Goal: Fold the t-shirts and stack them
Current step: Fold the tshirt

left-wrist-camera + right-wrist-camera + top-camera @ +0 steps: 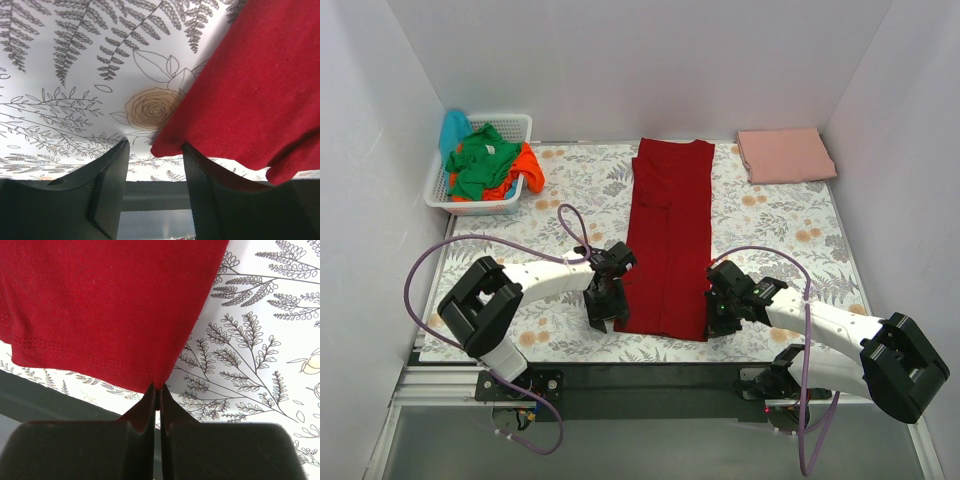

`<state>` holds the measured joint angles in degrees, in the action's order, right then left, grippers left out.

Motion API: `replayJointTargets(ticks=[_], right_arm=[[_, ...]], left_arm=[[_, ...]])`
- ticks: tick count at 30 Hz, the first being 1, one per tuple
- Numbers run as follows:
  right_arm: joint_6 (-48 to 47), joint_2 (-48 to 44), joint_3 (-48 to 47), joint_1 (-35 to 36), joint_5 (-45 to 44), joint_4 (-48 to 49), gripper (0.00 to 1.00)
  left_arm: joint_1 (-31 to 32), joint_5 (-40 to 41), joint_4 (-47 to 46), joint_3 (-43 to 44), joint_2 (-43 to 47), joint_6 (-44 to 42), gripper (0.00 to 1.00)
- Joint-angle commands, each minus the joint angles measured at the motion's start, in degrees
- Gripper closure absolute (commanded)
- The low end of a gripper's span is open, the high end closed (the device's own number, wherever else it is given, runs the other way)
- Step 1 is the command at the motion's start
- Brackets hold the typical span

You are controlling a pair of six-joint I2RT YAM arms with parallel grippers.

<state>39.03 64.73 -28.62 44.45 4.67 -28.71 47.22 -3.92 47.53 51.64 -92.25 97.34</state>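
A dark red t-shirt lies as a long narrow strip down the middle of the table, its sides folded in. My left gripper is open at the shirt's near left corner; the corner sits between the jaws, not pinched. My right gripper is shut on the shirt's near right corner. A folded salmon pink t-shirt lies at the back right. Green, orange and turquoise shirts sit in the basket.
A white lattice basket stands at the back left. The flower-patterned table cover ends at a dark near edge just on the near side of both grippers. White walls close in the left, back and right.
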Motion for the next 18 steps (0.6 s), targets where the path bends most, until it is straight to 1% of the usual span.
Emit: replayJointTargets(ticks=[1, 6, 15, 16, 17, 18], right_arm=[[-0.7, -0.5, 0.6, 0.6, 0.0, -3.5, 0.99], [-1.0, -0.4, 0.8, 0.6, 0.0, -3.6, 0.99], [-1.5, 0.1, 0.8, 0.5, 0.3, -3.8, 0.99], [-1.6, 0.1, 0.8, 0.5, 0.2, -4.0, 0.99], [-1.8, 0.1, 0.8, 0.6, 0.2, -4.1, 0.99], [-1.8, 0.1, 0.8, 0.5, 0.2, -4.6, 0.99]], left_arm=[[0.3, 1.1, -0.4, 2.0, -0.3, 0.2, 0.55], [0.4, 2.3, -0.6, 2.3, -1.0, 0.6, 0.58], [0.3, 3.2, -1.3, 2.5, -2.1, 0.7, 0.57], [0.3, 3.2, -1.3, 2.5, -2.1, 0.7, 0.58], [0.4, 3.9, -1.4, 2.5, -2.3, 0.5, 0.70], [0.4, 4.9, -1.2, 2.4, -2.4, 0.5, 0.76]])
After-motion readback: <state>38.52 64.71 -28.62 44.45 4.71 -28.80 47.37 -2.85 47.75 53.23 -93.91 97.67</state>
